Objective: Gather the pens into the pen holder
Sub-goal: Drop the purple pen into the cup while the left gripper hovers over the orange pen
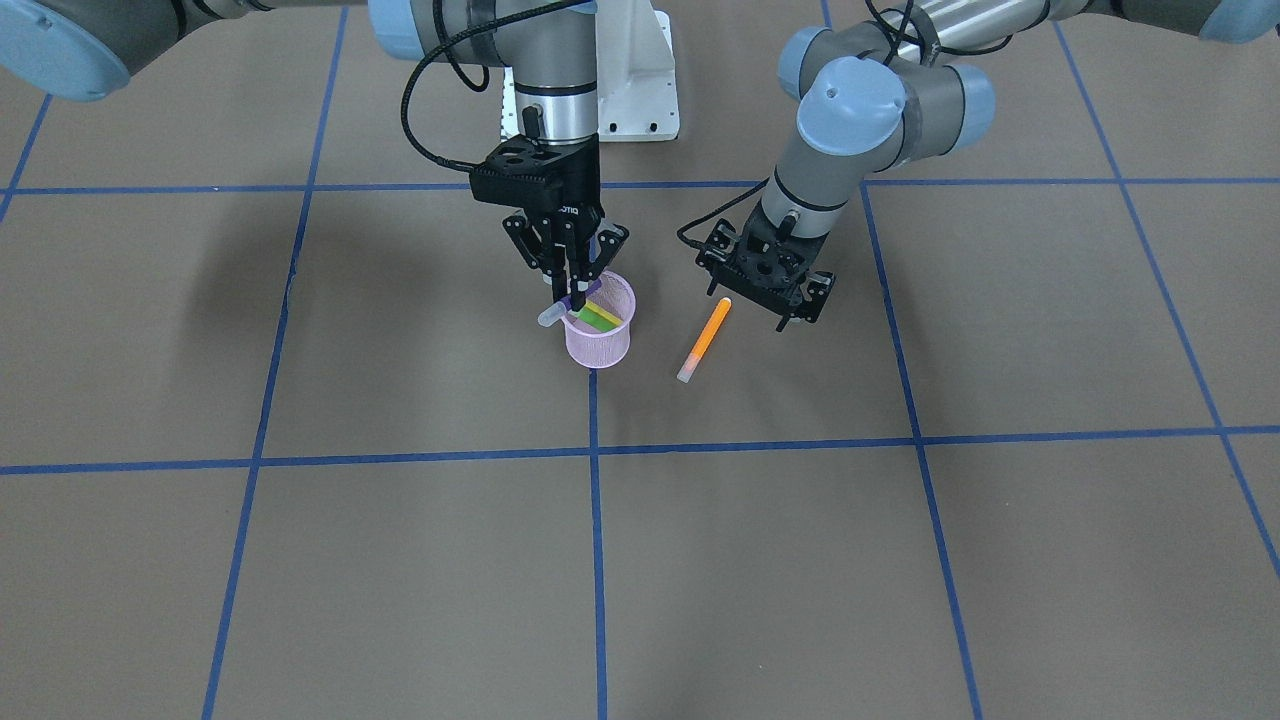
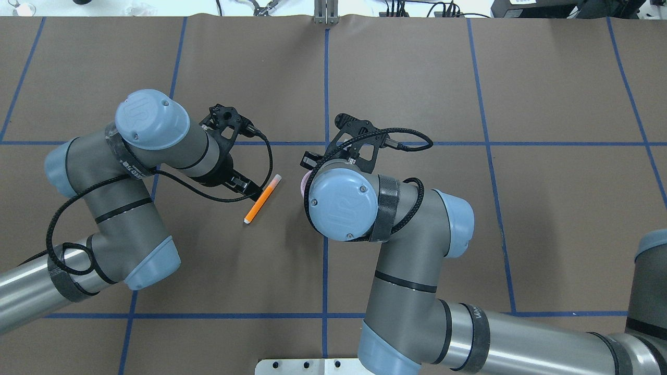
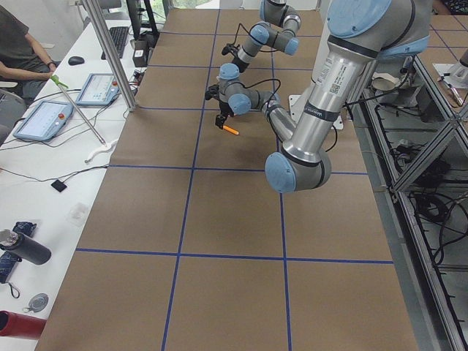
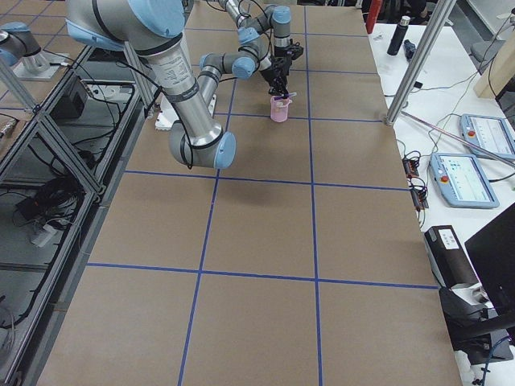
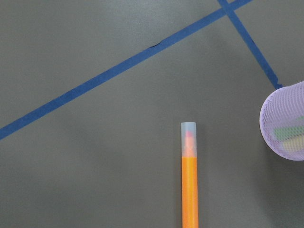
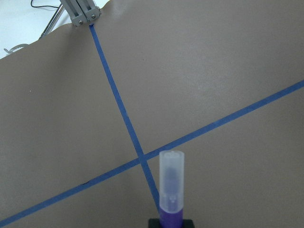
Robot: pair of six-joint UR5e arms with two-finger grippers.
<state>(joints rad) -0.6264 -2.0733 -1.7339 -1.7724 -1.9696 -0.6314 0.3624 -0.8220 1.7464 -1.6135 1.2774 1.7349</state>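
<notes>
Right gripper (image 1: 575, 298) clamps purple pen (image 6: 171, 187) over holder (image 1: 600, 345) | left gripper (image 1: 765, 303) spread above orange pen (image 1: 705, 340)

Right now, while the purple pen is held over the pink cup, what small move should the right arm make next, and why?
Probably tilt the purple pen down into the pen holder before letting go. The right gripper holds it crosswise above the rim, its cap past the edge, so a release now might drop it outside.
</notes>
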